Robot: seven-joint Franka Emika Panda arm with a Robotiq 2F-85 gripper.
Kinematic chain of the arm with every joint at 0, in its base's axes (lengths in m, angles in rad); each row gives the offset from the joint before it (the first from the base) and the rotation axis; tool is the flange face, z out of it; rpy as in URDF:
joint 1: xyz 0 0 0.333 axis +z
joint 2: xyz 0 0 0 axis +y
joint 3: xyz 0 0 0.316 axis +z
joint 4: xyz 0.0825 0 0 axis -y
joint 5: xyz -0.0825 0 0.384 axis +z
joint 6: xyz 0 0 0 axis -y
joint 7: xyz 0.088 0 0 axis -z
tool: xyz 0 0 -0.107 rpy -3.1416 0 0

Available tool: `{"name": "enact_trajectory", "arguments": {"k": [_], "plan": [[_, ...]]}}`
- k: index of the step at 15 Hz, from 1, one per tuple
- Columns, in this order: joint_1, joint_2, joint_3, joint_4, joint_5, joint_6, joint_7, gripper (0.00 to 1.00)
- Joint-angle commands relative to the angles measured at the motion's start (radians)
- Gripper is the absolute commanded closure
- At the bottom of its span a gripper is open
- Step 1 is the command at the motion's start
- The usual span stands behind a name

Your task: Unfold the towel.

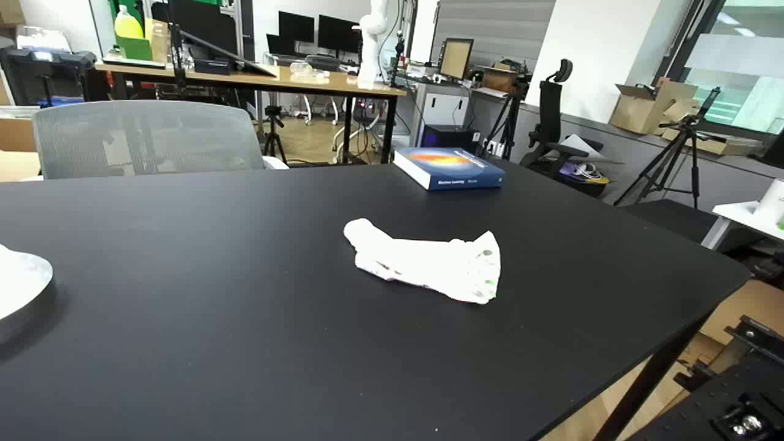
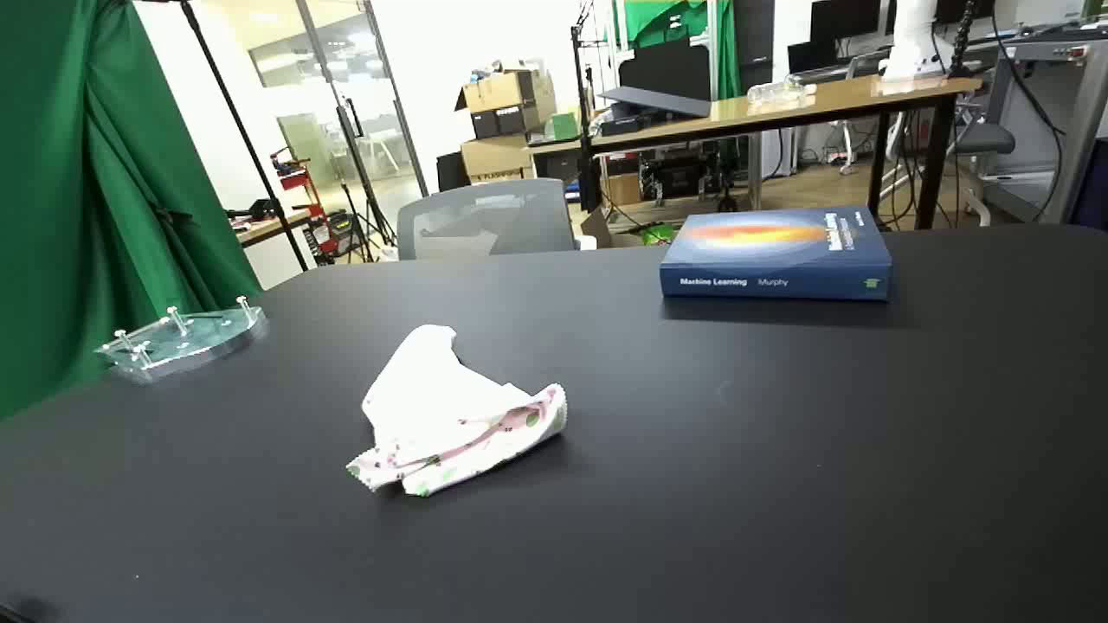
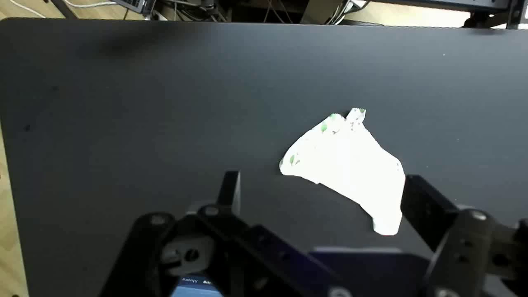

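Table (image 1: pixel 233 294): black; we see a blue book (image 2: pixel 770 255) lying flat on it.
Towel (image 2: pixel 446 411): crumpled, apart from the book.
Gripper (image 3: pixel 322 177): we find its jaws apart.

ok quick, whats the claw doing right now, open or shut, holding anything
Claw: open, holding nothing; the towel lies on the table.

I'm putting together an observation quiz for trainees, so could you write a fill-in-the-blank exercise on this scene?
The towel is mostly ____ in colour.
The blue book is titled "Machine ____".
In the wrist view, the gripper is not shut but ____.
In both exterior views, whichever lies nearer the camera, blue book or towel, is the ____.

Missing words: white; Learning; open; towel.
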Motion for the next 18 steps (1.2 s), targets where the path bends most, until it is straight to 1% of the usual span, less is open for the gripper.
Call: {"name": "enact_trajectory", "arguments": {"k": [1,13,15,18], "plan": [[0.002,0.001,-0.001,0.002,0.0,-0.001,0.001,0.0],[0.002,0.0,-0.001,0.002,0.0,0.0,0.001,0.0],[-0.003,-0.004,0.012,-0.039,-0.007,0.093,0.051,0.0],[-0.005,0.016,0.03,-0.139,-0.012,0.288,0.108,0.0]]}}
